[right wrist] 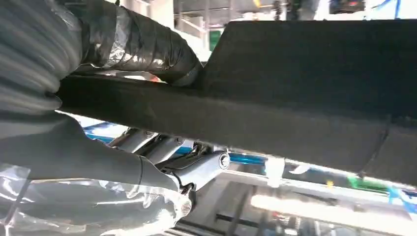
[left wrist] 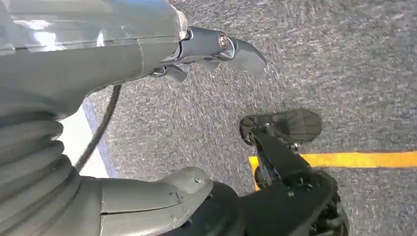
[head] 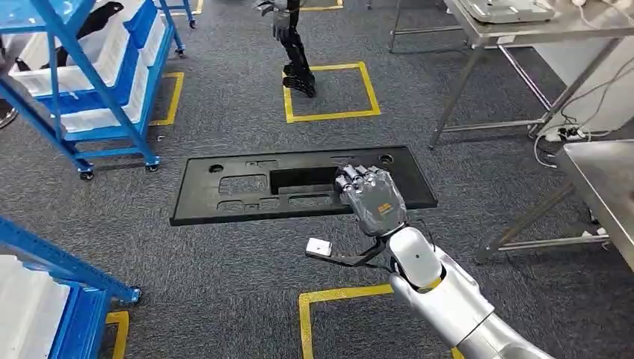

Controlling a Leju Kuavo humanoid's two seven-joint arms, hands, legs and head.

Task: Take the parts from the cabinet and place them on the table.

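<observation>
The grey carpet floor (head: 224,262) carries several yellow tape squares (head: 329,90), one ahead and others partly seen; two blue metal racks with white bins (head: 97,75) stand on the left, one far and one close, and two steel tables (head: 523,22) stand on the right. One long flat black plastic panel with rectangular cut-outs (head: 247,187) is held above the floor, roughly level; its long axis runs from left to right across the head view, with the left end a little lower and nearer, and its broad face turned up. The right hand (head: 374,198) grips this panel at its near long edge, close to the right end, fingers curled over the top face; in the right wrist view the dark edge of the panel (right wrist: 295,98) passes between the thumb and the fingers (right wrist: 142,44). The left hand (left wrist: 147,54) hangs over the carpet holding nothing, its fingers (left wrist: 236,49) apart. One white small tag (head: 319,246) sits on a black strap beside the right wrist; the dark legs of another robot (head: 295,60) stand at the far yellow square.
</observation>
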